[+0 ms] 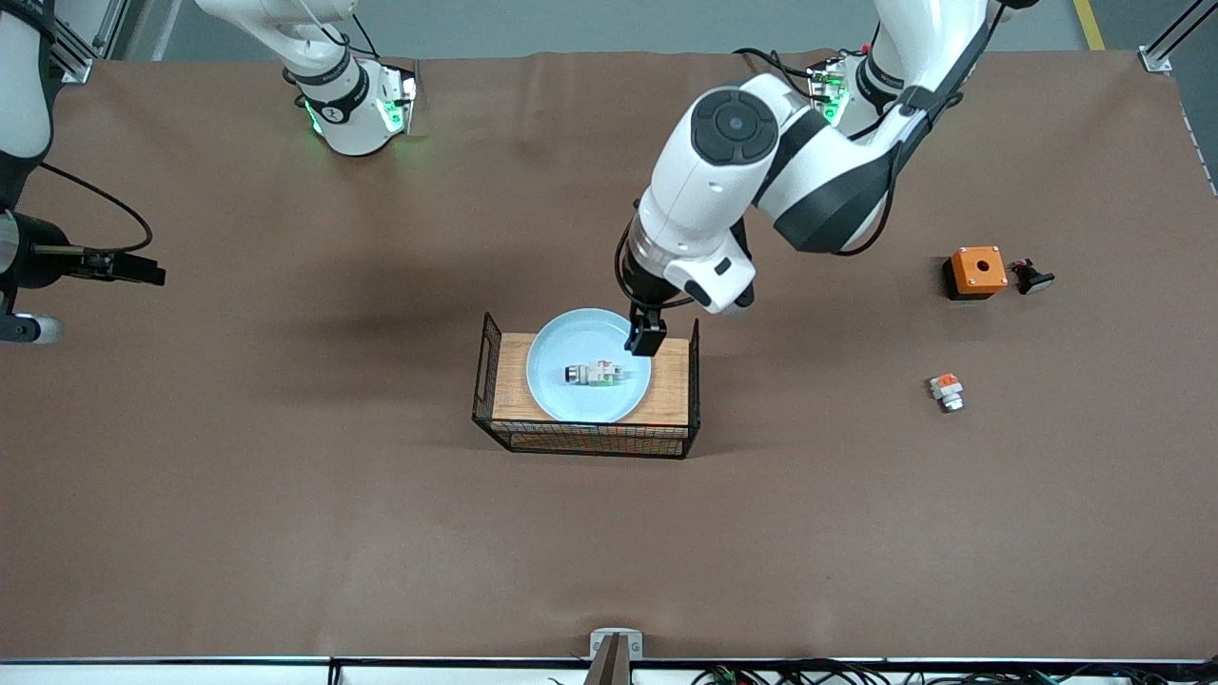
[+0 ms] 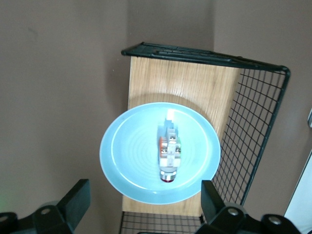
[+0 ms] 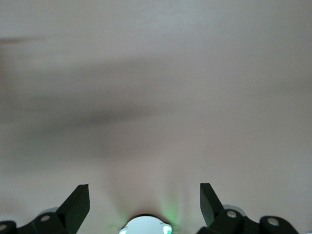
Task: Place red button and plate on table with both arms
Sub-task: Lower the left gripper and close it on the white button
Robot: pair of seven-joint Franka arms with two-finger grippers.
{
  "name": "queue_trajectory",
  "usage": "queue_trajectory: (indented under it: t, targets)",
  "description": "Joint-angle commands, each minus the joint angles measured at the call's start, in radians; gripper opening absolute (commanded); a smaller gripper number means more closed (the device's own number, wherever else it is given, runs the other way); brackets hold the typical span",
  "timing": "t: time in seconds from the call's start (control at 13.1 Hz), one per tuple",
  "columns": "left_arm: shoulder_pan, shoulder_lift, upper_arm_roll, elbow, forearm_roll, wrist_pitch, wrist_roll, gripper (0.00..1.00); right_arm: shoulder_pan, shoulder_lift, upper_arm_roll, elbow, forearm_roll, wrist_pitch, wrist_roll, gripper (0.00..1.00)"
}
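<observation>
The pale-blue plate [image 1: 559, 382] sits on the wood top of a black wire rack [image 1: 670, 382] on the brown table [image 1: 285, 495]. The red button [image 1: 596, 373], white-bodied with a silver end, lies on its side in the plate's middle. My left gripper [image 1: 647, 335] is open and empty, over the plate's rim toward the left arm's end. In the left wrist view its fingers [image 2: 78, 197] stand wide apart above the plate [image 2: 131, 146] and the button [image 2: 168, 152]. My right gripper [image 1: 128, 266] waits open above the table's right-arm end; the right wrist view [image 3: 145, 197] shows it empty.
An orange box [image 1: 975, 271] and a black button piece with a pale cap [image 1: 1032, 278] sit toward the left arm's end. A white piece with an orange top [image 1: 946, 390] lies nearer the front camera than they are. The rack has raised wire ends [image 2: 253, 146].
</observation>
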State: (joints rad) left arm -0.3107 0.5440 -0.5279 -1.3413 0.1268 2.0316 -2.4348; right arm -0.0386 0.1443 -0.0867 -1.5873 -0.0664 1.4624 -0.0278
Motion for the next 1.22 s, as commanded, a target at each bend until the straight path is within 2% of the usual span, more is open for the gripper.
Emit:
queue_trajectory:
  t: [0.0,0.23,0.3,0.53,0.84,0.91,1.14]
  targets:
    - [-0.056,0.071,0.04,0.051,0.028,0.016,-0.053,1.0,0.026,0.014,0.015,0.052,-0.078,-0.017,0.003,1.0]
    - [-0.197,0.112,0.188,0.091,0.025,0.018,-0.044,1.0,0.019,0.015,0.015,0.052,-0.05,-0.013,0.006,1.0]
    - [-0.211,0.12,0.203,0.093,0.025,0.018,-0.03,1.0,0.017,0.014,0.013,0.05,-0.038,-0.013,0.029,1.0]
    - [-0.211,0.152,0.204,0.093,0.025,0.062,0.002,1.0,0.032,0.012,0.018,0.046,-0.036,-0.027,0.184,1.0]
    - [-0.208,0.179,0.22,0.093,0.025,0.176,0.026,1.0,0.04,0.009,0.018,0.044,-0.021,-0.036,0.218,1.0]
    - [-0.208,0.186,0.221,0.093,0.025,0.188,0.034,1.0,0.039,0.008,0.016,0.043,0.006,-0.036,0.236,1.0]
    - [-0.211,0.203,0.223,0.093,0.025,0.199,0.049,1.0,0.045,0.006,0.019,0.043,0.014,-0.036,0.339,1.0]
